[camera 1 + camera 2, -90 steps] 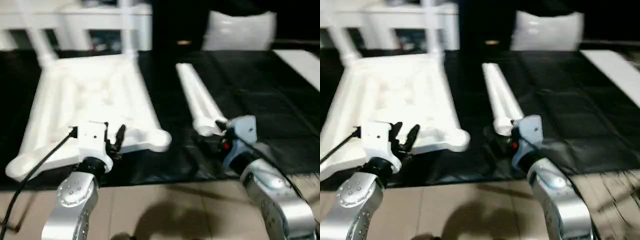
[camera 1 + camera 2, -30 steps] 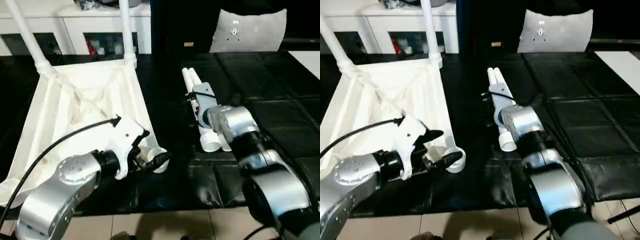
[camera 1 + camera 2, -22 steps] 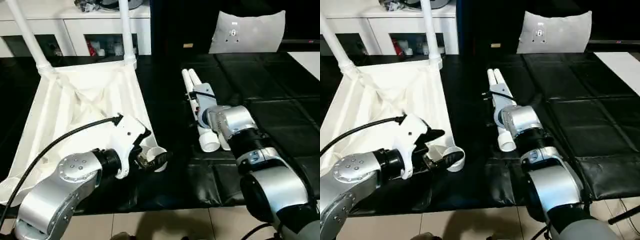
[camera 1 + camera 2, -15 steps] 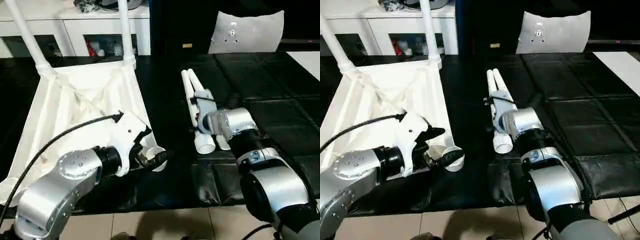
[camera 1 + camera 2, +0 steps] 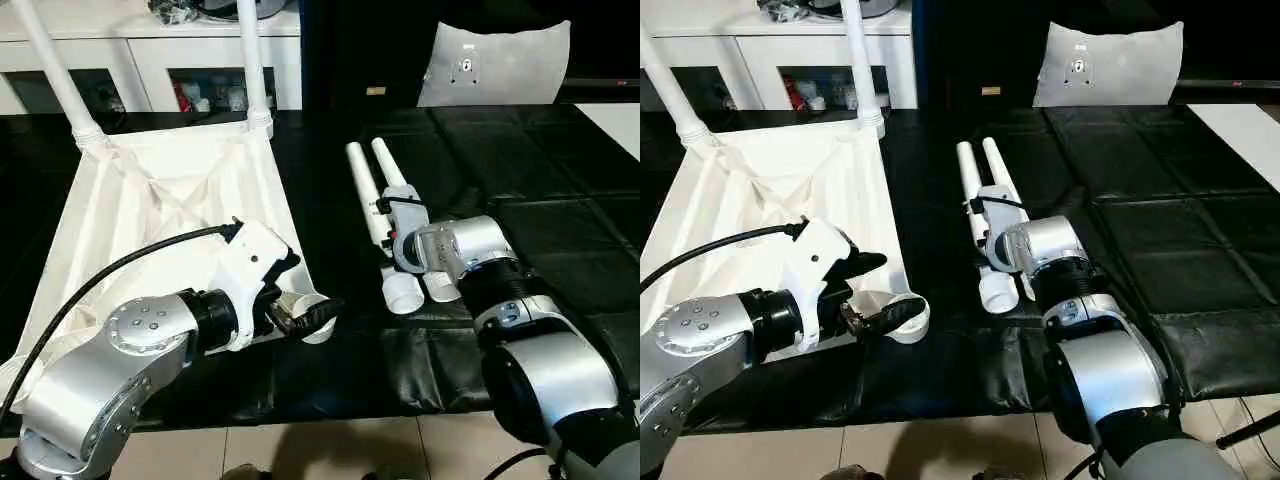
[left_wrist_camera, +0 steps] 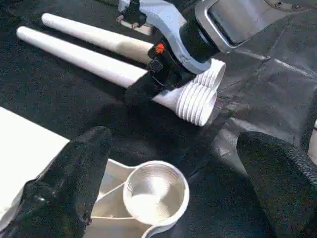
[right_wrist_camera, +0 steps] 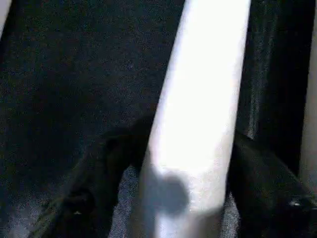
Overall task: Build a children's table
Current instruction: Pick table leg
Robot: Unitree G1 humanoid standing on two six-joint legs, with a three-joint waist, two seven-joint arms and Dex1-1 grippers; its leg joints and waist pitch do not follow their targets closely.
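Your right gripper (image 6: 151, 82) clamps 1 leg (image 5: 372, 215), left gripper (image 6: 168, 198) gapes empty around the corner socket (image 6: 155, 191): next, carry its threaded end there.

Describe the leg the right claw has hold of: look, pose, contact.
The gripped leg is a long, smooth, white plastic cylinder ending in a flared, ribbed open end toward the robot. It lies angled on the black-covered work surface, spread in a narrow V from the second loose leg. The right claw clamps it just behind the flare.
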